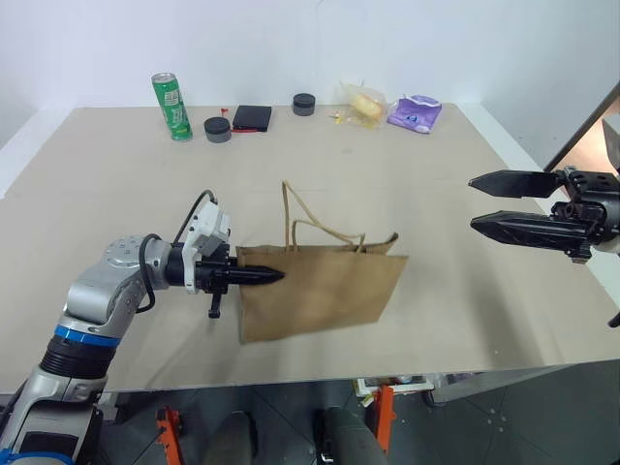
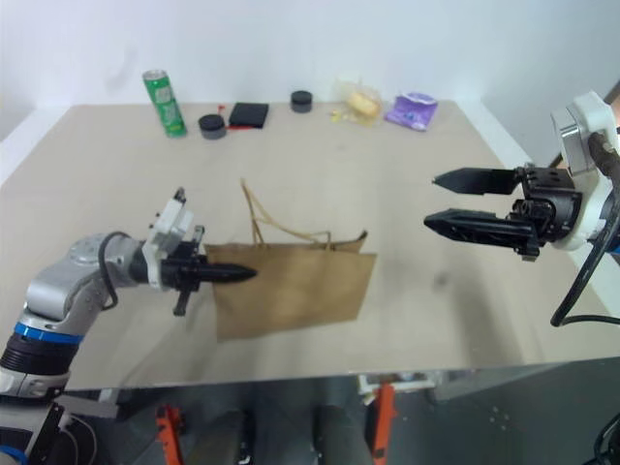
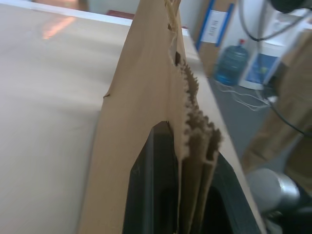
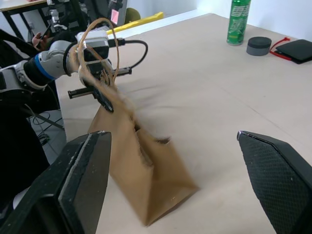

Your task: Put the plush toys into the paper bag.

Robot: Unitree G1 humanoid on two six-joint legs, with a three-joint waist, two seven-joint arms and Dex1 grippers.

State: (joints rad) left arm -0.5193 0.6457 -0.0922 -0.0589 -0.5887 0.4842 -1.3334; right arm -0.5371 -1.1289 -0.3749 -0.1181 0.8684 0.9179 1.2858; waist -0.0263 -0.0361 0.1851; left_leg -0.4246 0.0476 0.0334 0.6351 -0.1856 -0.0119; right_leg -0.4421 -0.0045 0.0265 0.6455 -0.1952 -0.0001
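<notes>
Left eye view, left to right: the left gripper [image 1: 274,276] pinches the top corner of the paper bag [image 1: 325,291], which stands near the table's [image 1: 116,194] front edge, mouth nearly flat so you can't see inside. Handles [image 1: 310,225] stick up. Over on the right, the right gripper [image 1: 487,201] hangs above the table, fingers spread wide, holding nothing, its arm cut off by the frame.
</notes>
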